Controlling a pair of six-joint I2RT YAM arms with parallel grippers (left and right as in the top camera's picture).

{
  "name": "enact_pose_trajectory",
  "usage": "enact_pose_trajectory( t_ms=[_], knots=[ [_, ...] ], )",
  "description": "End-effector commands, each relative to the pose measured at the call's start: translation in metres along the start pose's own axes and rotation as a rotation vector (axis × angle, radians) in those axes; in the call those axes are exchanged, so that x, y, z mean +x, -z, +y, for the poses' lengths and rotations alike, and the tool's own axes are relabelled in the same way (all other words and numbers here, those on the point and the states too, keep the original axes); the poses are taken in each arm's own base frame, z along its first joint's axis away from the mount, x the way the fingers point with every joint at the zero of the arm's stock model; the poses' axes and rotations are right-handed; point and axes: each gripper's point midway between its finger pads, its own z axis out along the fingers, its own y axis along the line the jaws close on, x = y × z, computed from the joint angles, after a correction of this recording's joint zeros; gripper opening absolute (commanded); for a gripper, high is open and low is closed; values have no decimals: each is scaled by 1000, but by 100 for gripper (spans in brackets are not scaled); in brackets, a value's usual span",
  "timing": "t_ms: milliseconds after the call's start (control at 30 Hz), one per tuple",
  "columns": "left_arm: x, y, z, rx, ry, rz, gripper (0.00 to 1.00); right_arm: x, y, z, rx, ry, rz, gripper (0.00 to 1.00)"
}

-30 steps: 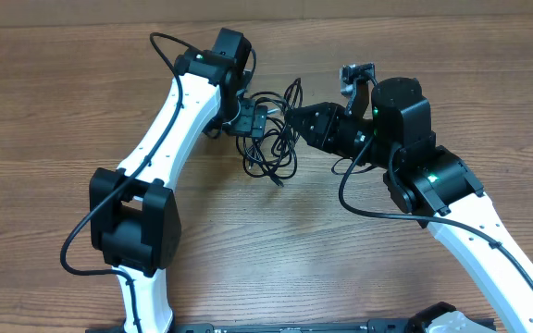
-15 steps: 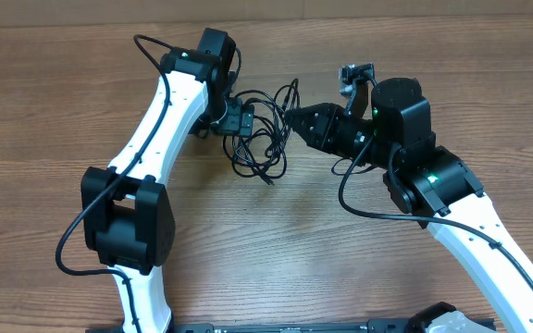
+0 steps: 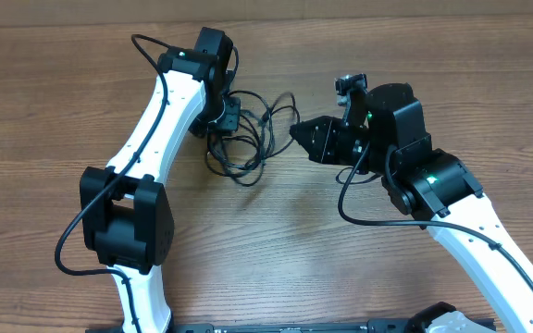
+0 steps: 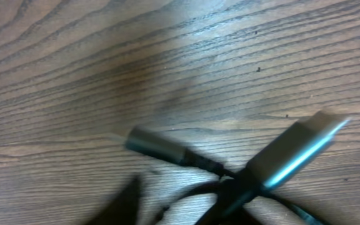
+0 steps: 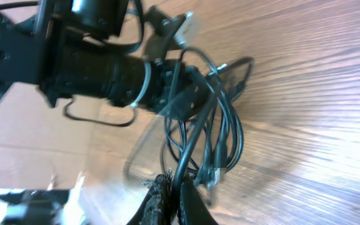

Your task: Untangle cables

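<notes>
Wood-grain table [image 3: 63, 92] bears tangled black cables [image 3: 245, 151].

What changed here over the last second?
The left hand has drawn back toward its own side, dragging the cables along and stretching the tangle out. The right hand stayed shut on a strand, almost in place.

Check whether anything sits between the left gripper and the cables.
Nothing visible does. The left gripper is right at the cables, at the left edge of the tangle. The right gripper is shut on a strand on the opposite side, out of that path.
</notes>
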Motion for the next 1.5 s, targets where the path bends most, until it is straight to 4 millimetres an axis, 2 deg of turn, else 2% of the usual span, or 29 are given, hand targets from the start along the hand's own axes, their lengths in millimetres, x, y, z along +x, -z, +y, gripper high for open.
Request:
enact_pose_trajectory(
  t_ms=[0,200,300,333,400,467,567,800,900,1100,1200,1467],
  knots=[
    [0,4,9,-24,18,-14,99,-19,19,7,32,55,-93,4],
    [0,4,5,1,27,-9,100,-18,20,-4,86,42,-96,6],
    [1,4,5,3,27,-8,100,-17,20,-12,123,33,-99,11],
    [1,4,5,5,27,-8,99,-17,21,-16,143,30,-102,15],
    [1,4,2,19,27,-5,99,-17,22,-25,193,22,-111,36],
    [1,4,1,26,27,-5,99,-16,24,-36,246,13,-115,50],
    [1,4,1,26,27,-5,99,-12,26,-45,290,4,-105,64],
    [-1,5,-11,95,24,-10,100,-8,25,-50,309,-2,-90,96],
    [-1,7,-28,192,-11,-5,100,-5,23,-53,320,-7,-75,100],
    [9,22,-72,466,-232,0,100,0,13,-60,331,-19,-39,100],
    [14,27,-80,518,-271,6,99,0,7,-62,330,-21,-31,100],
    [25,26,-93,520,-304,35,99,-1,-13,-74,346,-29,-10,100]
  ],
)
